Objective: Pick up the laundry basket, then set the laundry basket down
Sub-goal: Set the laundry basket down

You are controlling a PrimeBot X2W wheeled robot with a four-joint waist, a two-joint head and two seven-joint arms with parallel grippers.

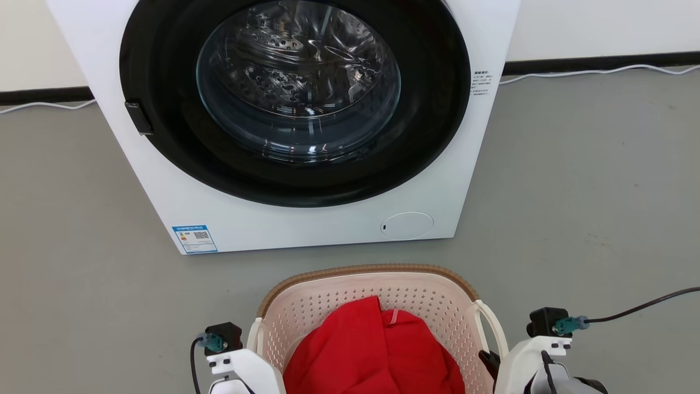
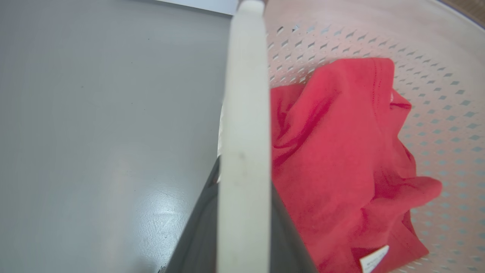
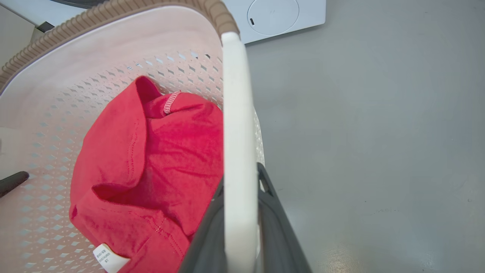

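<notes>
A big white washing machine [image 1: 164, 180] stands on the grey floor [image 1: 590, 180] at the far side, with its round glass door closed. The laundry basket [image 1: 426, 298] is near the robot, in front of the machine and between the two arms. It cannot be told whether its bottom touches the floor. A red garment [image 1: 377, 350] lies crumpled inside the basket and covers most of its bottom.

The left end effector [image 2: 244, 170] is clenched on the left loop handle [image 2: 244, 94] of the basket, with one dark finger on each side of the white bar. The right end effector [image 3: 240, 174] grasps the right loop handle [image 3: 235, 106] in the same way. A small white label [image 3: 110, 259] sticks out at the near edge of the garment.
</notes>
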